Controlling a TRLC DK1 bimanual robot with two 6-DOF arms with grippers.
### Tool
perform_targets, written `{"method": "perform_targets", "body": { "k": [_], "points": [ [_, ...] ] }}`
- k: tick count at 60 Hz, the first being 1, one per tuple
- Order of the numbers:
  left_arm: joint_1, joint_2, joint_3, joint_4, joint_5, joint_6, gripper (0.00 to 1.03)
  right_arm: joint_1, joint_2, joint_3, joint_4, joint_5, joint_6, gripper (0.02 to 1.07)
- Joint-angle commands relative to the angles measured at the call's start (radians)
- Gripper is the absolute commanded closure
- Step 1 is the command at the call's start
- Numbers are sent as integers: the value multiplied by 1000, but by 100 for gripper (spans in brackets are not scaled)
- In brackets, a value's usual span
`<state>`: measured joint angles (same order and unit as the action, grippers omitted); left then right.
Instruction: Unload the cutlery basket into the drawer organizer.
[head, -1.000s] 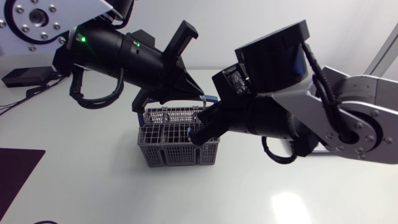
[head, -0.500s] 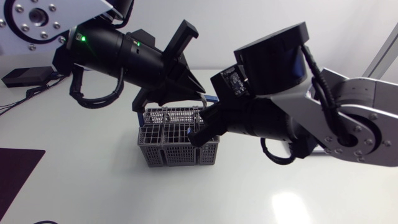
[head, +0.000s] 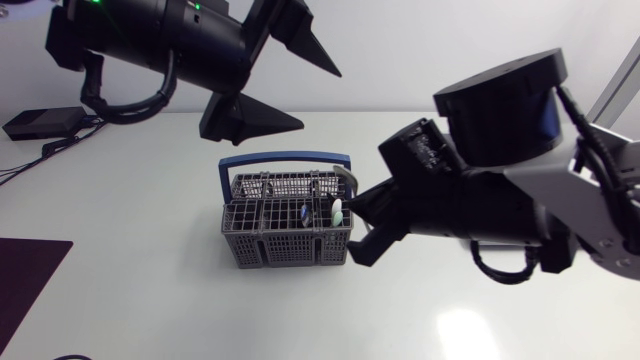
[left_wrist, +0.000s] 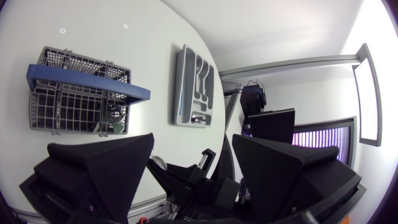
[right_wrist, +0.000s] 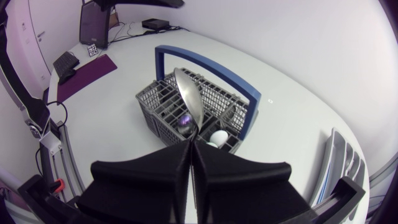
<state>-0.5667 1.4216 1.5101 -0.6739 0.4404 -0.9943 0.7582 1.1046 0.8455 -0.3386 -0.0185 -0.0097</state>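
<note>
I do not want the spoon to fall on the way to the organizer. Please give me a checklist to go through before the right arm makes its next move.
1. Right gripper shut on the spoon: ok, both fingers press on it.
2. Spoon clear of the cutlery basket: cannot tell; its bowl overlaps the basket in the right wrist view.
3. Blue handle out of the path: not ok, it arches upright just beyond the spoon.
4. Left gripper out of the way: ok, high above the basket, fingers open.
5. Drawer organizer found: ok, it lies beside the basket.
</note>
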Motion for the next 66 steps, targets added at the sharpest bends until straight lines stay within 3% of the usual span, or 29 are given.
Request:
{"method": "perform_targets", "body": {
  "k": [1,20,30,43,66],
  "points": [
    [18,14,41,-26,-9,0,6,-72,-57,-28,-31,-43,-42,101],
    [27,5,94,-67,-54,13,6,-412,-147,-83,-157,-293,-254,101],
    [7,54,137,-158,-114,80,6,-600,-153,-114,-203,-397,-429,101],
    [-18,115,140,-250,-141,181,6,-806,-112,-106,-280,-485,-662,101],
    [-114,157,65,-266,-259,312,5,-1100,95,-19,-422,-551,-1093,101]
  ]
}}
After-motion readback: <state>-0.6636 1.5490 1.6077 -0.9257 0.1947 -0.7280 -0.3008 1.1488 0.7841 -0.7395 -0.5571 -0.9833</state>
